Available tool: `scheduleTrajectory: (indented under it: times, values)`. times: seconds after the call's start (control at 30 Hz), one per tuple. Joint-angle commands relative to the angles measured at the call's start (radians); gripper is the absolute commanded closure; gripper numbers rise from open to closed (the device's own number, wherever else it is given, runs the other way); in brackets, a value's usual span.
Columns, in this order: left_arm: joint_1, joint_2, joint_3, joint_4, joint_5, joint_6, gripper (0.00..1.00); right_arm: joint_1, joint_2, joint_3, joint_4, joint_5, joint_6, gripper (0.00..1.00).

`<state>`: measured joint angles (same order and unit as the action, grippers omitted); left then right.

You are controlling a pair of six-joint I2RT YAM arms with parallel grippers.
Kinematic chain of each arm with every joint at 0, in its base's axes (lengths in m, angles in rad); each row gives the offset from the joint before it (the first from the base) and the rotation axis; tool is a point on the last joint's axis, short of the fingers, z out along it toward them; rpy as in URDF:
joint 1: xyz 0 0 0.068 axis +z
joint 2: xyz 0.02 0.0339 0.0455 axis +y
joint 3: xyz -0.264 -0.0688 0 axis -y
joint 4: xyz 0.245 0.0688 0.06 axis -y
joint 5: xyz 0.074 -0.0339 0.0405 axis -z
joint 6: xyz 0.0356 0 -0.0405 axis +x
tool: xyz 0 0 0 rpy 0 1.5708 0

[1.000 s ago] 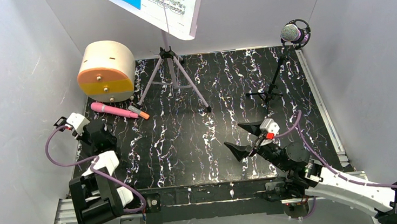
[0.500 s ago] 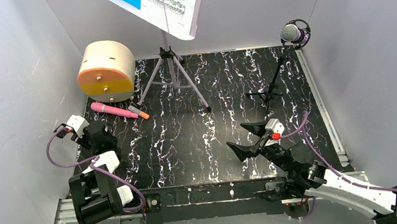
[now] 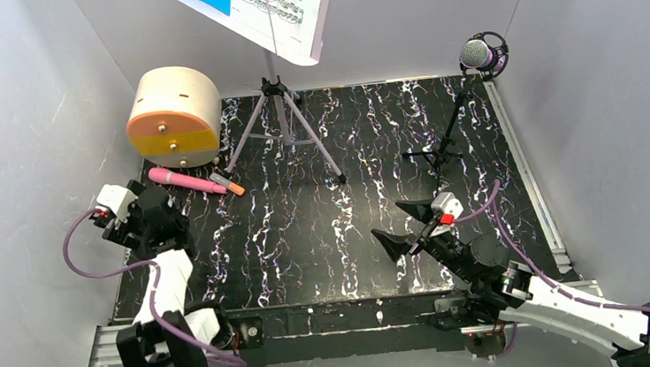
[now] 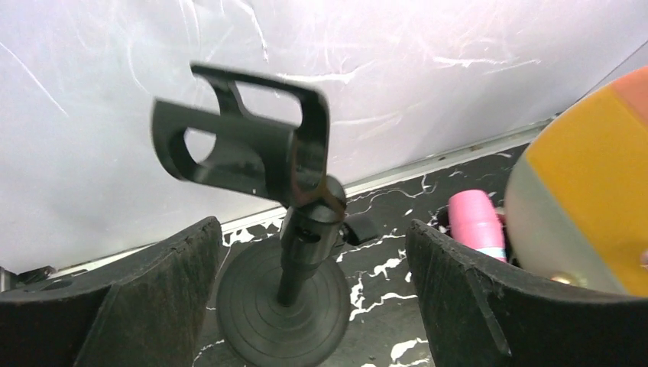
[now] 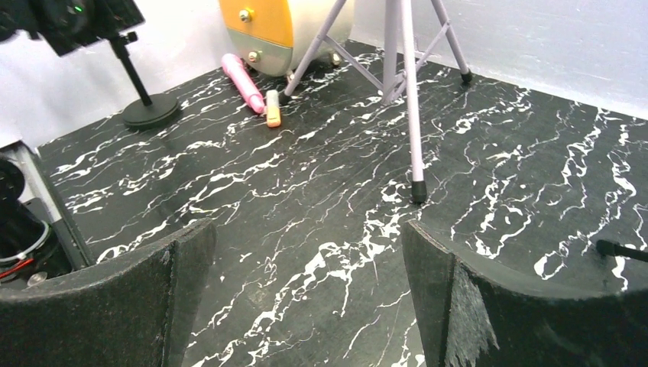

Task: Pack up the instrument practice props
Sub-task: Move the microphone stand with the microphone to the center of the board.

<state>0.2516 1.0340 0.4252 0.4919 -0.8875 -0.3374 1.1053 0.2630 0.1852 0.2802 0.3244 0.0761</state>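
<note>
The pink handheld microphone [image 3: 186, 180] lies flat by the cream and orange box [image 3: 172, 117]; it also shows in the left wrist view [image 4: 475, 222]. My left gripper [image 4: 313, 306] stands open around a black clip holder on a round base [image 4: 281, 310], its fingers apart from it on both sides. In the top view the left gripper [image 3: 151, 218] covers that holder. The lilac music stand [image 3: 280, 116] carries blue and white sheet music [image 3: 262, 7]. At the back right stands the silver-mesh purple mic [image 3: 480, 53] on its tripod [image 3: 441, 151]. My right gripper [image 3: 401, 227] is open and empty.
White walls close in the black marbled mat [image 3: 334, 227] on three sides. The music stand's tripod legs [image 5: 409, 99] spread across the back middle. A metal rail [image 3: 528, 166] runs along the mat's right edge. The left wall is close behind the clip holder [image 5: 149, 107].
My left gripper has opened wide, and its arm has risen a little. The right arm has barely shifted.
</note>
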Motion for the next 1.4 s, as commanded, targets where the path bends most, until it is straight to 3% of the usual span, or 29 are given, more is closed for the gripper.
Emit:
scheduleTrajectory:
  times: [0.0,0.13,0.3,0.37,0.7,0.9,1.13,1.37]
  values:
    - [-0.035,-0.104,0.121,-0.288,-0.098,-0.093,0.12,-0.004,0.019,0.058,-0.012,0.088,0.025,0.01]
    - [-0.080,-0.165,0.207,-0.443,-0.094,-0.083,0.12,-0.004,0.051,0.103,-0.056,0.160,0.076,0.01]
    - [-0.146,-0.229,0.280,-0.486,0.068,0.038,0.10,-0.004,0.147,0.198,-0.146,0.211,0.090,0.01]
    - [-0.189,-0.268,0.290,-0.484,0.142,0.099,0.02,-0.004,0.217,0.248,-0.177,0.214,0.084,0.01]
    - [-0.393,-0.383,0.296,-0.515,0.446,0.194,0.02,-0.052,0.648,0.477,-0.274,0.247,0.039,0.01]
    - [-0.498,-0.420,0.302,-0.600,0.584,0.184,0.02,-0.307,0.703,0.485,-0.207,0.072,0.064,0.01]
    - [-0.596,-0.483,0.288,-0.656,0.705,0.211,0.02,-0.587,0.639,0.451,-0.135,0.017,0.034,0.02]
    - [-0.665,-0.503,0.291,-0.675,0.802,0.207,0.01,-0.901,0.625,0.400,0.011,-0.080,0.117,0.03]
